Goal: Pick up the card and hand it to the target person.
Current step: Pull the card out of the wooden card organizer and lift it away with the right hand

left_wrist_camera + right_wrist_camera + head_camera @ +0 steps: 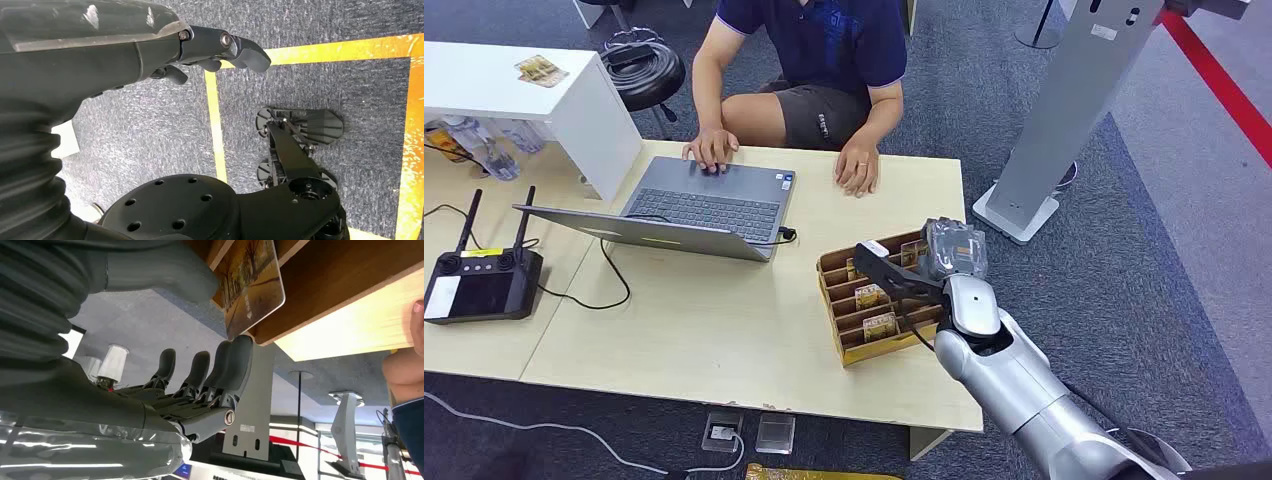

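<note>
Two robot hands of mine, listed in turn. My right robot hand reaches over the slotted brown cardboard card box at the near right part of the pale wooden desk. In the right wrist view its thick grey thumb lies on one face of a brown picture-printed card and a dark fingertip meets the card's lower edge, so the card is pinched while it stands in the box (the other fingers are spread just beside, touching nothing I can make out). My left robot hand hangs over the grey carpet with yellow floor lines; its dark fingers are extended with nothing in them.

Further cards stand in the box's other slots. Across the desk sits a person in a navy shirt, both hands on the desk, one on the open grey laptop. A black remote controller with two antennas lies at the desk's left part, well apart from the box. A white side table stands beyond.
</note>
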Robot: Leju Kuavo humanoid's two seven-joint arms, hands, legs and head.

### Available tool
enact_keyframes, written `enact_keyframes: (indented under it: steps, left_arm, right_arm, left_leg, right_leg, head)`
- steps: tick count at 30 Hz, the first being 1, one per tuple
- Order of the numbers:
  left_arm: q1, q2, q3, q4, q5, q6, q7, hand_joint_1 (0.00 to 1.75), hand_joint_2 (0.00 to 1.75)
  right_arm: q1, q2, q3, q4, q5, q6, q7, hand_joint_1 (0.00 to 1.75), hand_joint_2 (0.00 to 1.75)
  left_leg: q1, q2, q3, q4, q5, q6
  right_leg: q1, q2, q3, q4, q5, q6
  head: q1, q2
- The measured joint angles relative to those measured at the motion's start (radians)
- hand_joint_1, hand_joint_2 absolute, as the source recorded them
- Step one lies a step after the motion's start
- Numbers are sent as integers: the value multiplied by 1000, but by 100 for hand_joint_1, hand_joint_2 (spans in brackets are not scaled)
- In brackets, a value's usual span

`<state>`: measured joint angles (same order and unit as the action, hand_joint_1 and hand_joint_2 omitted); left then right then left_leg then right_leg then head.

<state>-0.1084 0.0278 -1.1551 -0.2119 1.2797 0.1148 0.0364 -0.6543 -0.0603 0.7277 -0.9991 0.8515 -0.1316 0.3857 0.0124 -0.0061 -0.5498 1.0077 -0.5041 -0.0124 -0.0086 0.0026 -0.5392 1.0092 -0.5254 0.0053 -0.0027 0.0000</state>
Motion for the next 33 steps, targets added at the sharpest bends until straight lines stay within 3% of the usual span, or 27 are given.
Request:
enact_keyframes:
  steps: [23,26,30,33]
  left_arm:
    - [0,0,-1,0,-1,-1,8,0,175]
    - [0,-1,-1,0,-1,-1,8,0,175]
    - [0,-2,-1,0,-1,-2,9,0,175]
    - [0,-2,-1,0,-1,-3,10,0,175]
  right_arm:
    - [10,3,1,0,16,7,-21,96,175]
    - [10,3,1,0,16,7,-21,105,175]
    - [10,3,1,0,14,7,-22,131,175]
    - [10,3,1,0,13,6,-23,137,175]
  left_leg:
    - [0,0,0,0,0,0]
    - [0,0,0,0,0,0]
    - [0,0,0,0,0,0]
    - [0,0,0,0,0,0]
  right_leg:
    - [0,0,0,0,0,0]
    - [0,0,0,0,0,0]
    - [0,0,0,0,0,0]
    - [0,0,0,0,0,0]
  head:
    - [0,0]
    - [0,0]
    - [0,0]
    - [0,0]
